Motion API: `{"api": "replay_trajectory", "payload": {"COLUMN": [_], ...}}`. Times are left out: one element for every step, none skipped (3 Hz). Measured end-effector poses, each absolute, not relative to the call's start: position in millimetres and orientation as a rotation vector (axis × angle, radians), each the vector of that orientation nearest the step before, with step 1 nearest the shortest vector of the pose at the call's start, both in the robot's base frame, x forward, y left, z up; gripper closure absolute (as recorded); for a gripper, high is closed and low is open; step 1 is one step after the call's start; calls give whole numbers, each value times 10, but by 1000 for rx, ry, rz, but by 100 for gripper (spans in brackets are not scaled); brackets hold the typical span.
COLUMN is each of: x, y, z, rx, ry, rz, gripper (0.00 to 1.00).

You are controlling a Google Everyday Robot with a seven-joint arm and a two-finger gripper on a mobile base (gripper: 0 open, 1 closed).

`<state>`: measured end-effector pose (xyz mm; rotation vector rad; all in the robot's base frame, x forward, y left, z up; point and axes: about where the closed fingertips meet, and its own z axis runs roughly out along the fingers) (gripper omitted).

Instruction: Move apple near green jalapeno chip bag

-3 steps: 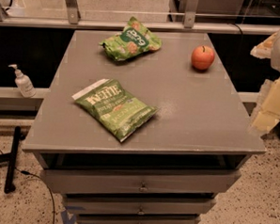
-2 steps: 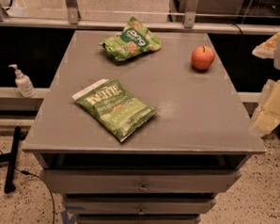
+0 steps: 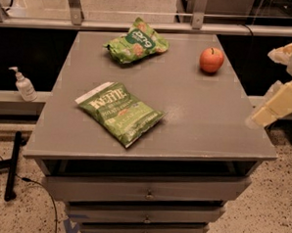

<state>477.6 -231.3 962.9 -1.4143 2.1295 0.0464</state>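
Observation:
The apple (image 3: 211, 59) is round and red-orange with a short dark stem. It sits at the table's far right. The green jalapeno chip bag (image 3: 120, 112) is flat and light green with white "KETTLE" lettering. It lies left of the table's middle, toward the front, well apart from the apple. My gripper (image 3: 278, 102) shows as cream-coloured parts at the right edge of the view. It hangs off the table's right side, nearer than the apple and touching nothing.
A puffier green bag with a dark oval logo (image 3: 136, 41) lies at the back centre of the grey table (image 3: 199, 131). Drawers are below the table's front edge. A white pump bottle (image 3: 24, 84) stands on a ledge to the left.

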Motion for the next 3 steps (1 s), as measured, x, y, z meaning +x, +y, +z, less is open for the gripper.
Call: {"api": "replay_trajectory", "payload": {"x": [5230, 5723, 6164], "y": [-2397, -2500, -2550], "z": [9590, 9528, 9419], "rx": [-1276, -1138, -1043], "ry": [2025, 1926, 1863], "rz": [89, 150, 197], "gripper": [0, 0, 0]}}
